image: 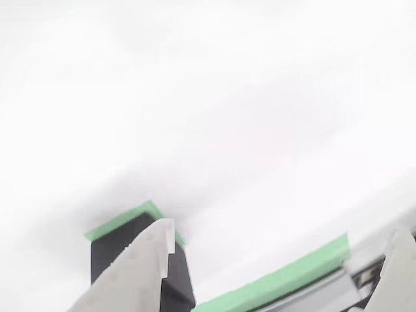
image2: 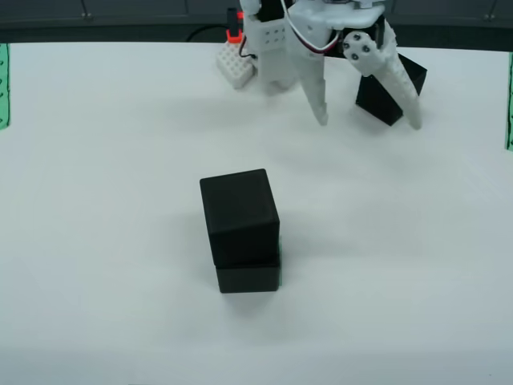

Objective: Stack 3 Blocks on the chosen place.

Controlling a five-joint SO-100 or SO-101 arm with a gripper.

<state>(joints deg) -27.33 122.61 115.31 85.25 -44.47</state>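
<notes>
Blocks (image2: 240,233) sit stacked two high at seven o'clock from the pincer (image2: 369,122). A third block (image2: 383,100) waits behind its splayed, empty fingers, the arm reaching down.

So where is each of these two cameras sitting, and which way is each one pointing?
The view that rides on the gripper: looks down past its own white fingers at the white table and a block.
The view from the front: fixed, facing the arm; shows the open gripper, the two-block stack and a third block.
Shared: the gripper, the table.
</notes>
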